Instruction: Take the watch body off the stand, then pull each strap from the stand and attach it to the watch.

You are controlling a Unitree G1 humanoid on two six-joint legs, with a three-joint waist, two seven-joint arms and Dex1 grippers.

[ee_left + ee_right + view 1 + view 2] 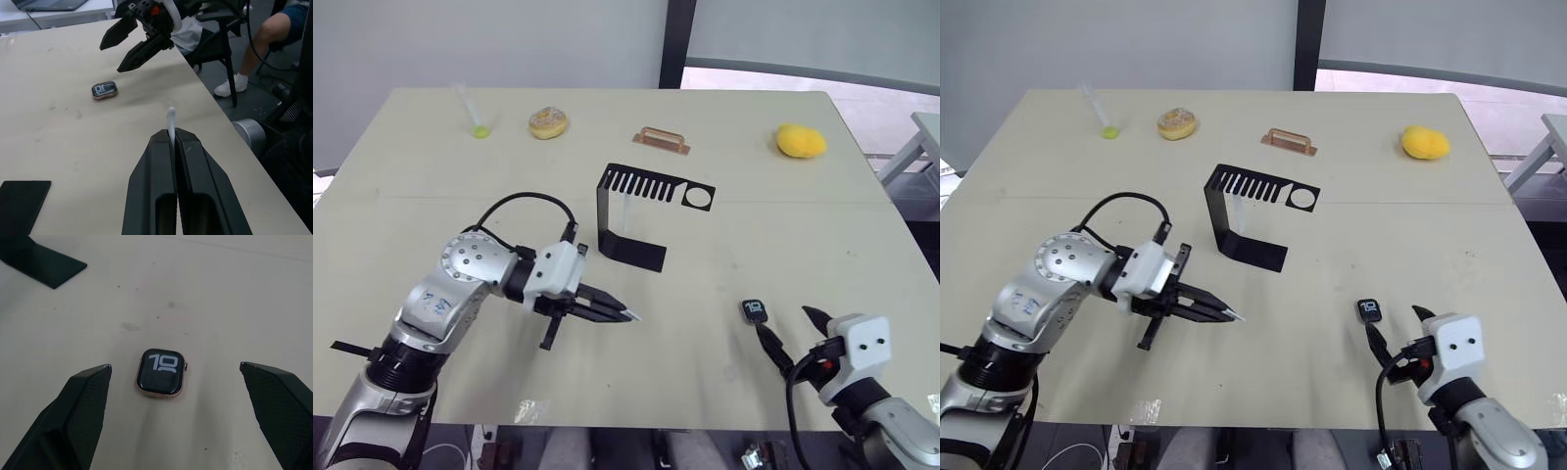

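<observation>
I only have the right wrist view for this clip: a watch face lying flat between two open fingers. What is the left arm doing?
Observer: The left gripper is shut on a white strap, whose tip sticks out past its fingertips.
Operator: Is it anywhere near the watch?
Observer: No. The watch body lies on the table in front of the right gripper, well to the right of the left one.
Operator: Anything left on the stand?
Observer: The stand sits mid-table, and a pale strip seems to hang under its slotted top; I cannot tell if that is the second strap.
</observation>
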